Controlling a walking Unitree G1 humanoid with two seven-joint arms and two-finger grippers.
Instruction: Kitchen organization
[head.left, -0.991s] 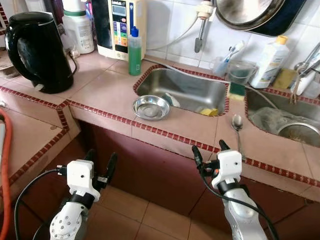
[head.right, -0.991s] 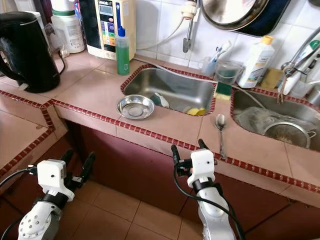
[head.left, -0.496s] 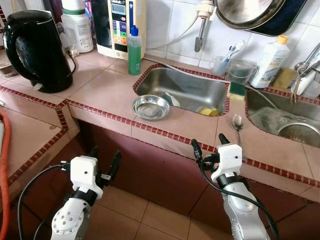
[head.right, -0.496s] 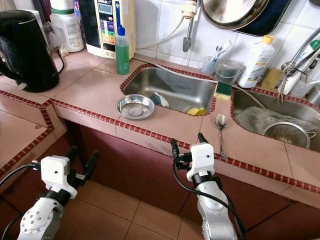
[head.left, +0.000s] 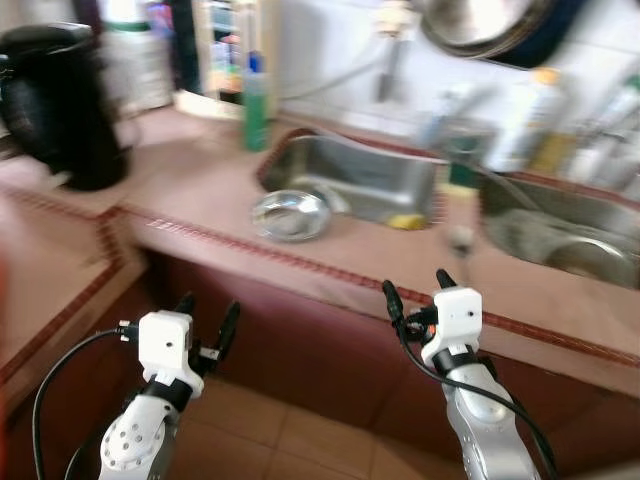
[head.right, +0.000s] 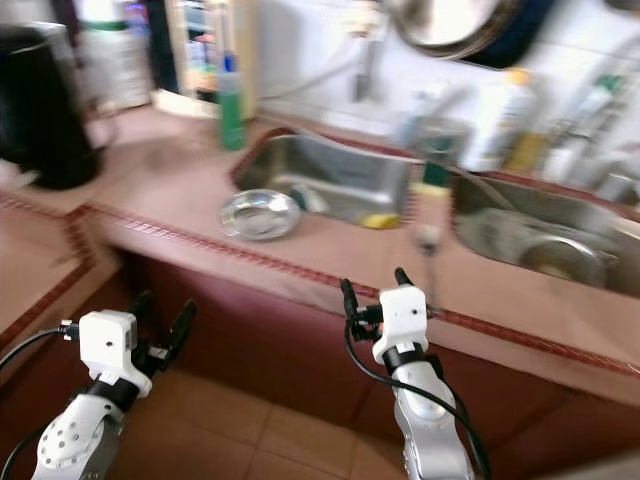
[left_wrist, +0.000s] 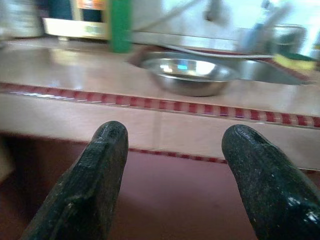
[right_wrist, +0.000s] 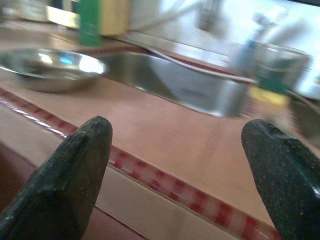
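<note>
A shallow steel bowl (head.left: 290, 214) sits on the pink tiled counter beside the near rim of the left sink (head.left: 350, 175). A spoon (head.right: 428, 238) lies blurred on the counter between the two sinks. My left gripper (head.left: 208, 305) is open and empty, low in front of the counter's face, with the bowl (left_wrist: 187, 75) ahead of and above it. My right gripper (head.left: 415, 282) is open and empty just below the red-trimmed counter edge (right_wrist: 165, 182), with the bowl (right_wrist: 50, 67) off to its side.
A black kettle (head.left: 70, 110) stands at the counter's left corner and a green bottle (head.left: 257, 100) behind the bowl. A second sink (head.left: 570, 235) lies to the right. Bottles line the tiled wall, a pan (head.left: 490, 30) hangs above, and tiled floor lies below.
The head views are now blurred and slightly shifted, so the camera is moving. Both grippers stay open in about the same places below the counter edge.
</note>
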